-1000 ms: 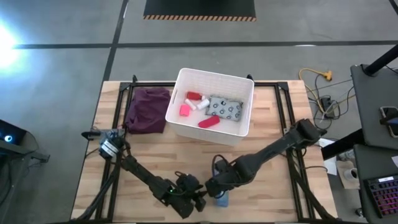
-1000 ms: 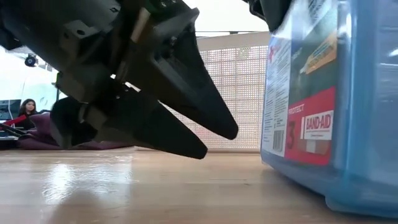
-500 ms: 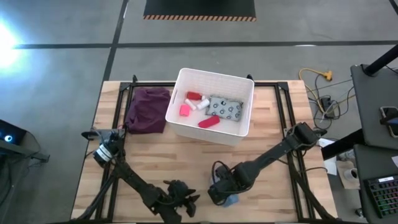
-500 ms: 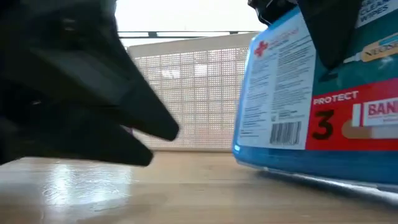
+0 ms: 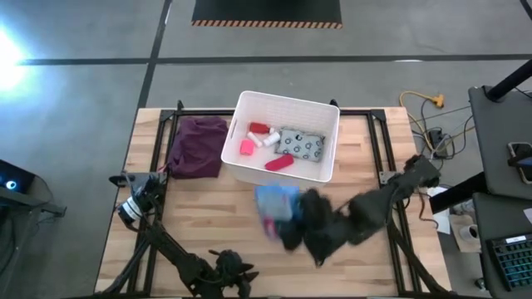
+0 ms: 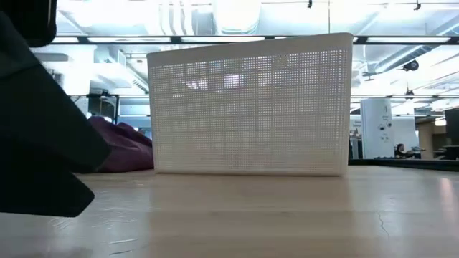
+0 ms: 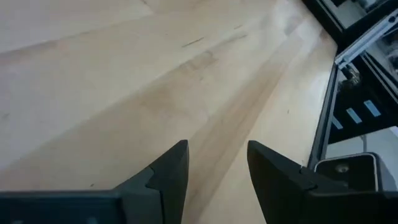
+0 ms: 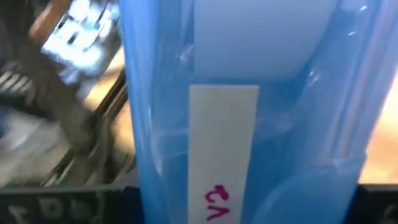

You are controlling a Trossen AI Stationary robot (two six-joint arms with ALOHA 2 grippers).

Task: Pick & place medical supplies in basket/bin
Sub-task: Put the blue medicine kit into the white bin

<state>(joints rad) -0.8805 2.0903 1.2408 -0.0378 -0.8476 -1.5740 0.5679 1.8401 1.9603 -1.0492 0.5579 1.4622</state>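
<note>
A blue-and-white first-aid box [image 5: 273,203] hangs above the table in front of the white bin [image 5: 326,112]. My right gripper [image 5: 287,220] is shut on it, and the box [image 8: 249,93] fills the right wrist view. In the bin lie a pink cube [image 5: 247,147], a red bottle [image 5: 259,129], white vials [image 5: 270,139], a red tube [image 5: 278,164] and a grey-green packet [image 5: 301,145]. My left gripper [image 7: 217,158] stands open and holds nothing, low over bare wood at the table's near edge [image 5: 224,270]. My right gripper pinches the first-aid box between its two fingers, which lie on two opposite sides of a narrow part of the box [image 8: 134,186]. It comes at the box slanting down from the table's near right. The box is lifted clear of the table and tilted.
A purple cloth [image 5: 198,145] lies left of the bin, and it also shows in the low view [image 6: 122,147] beside the bin's ribbed wall [image 6: 251,107]. Bare wood [image 5: 199,208] lies between the bin and the near edge. A black frame rail [image 7: 329,118] runs along the table's side.
My right gripper has risen and gone toward the bin with the first-aid box. The box stood on the table by the near edge, tipped, and is now lifted clear. My left gripper has slid along the near edge toward the table's left, still open.
</note>
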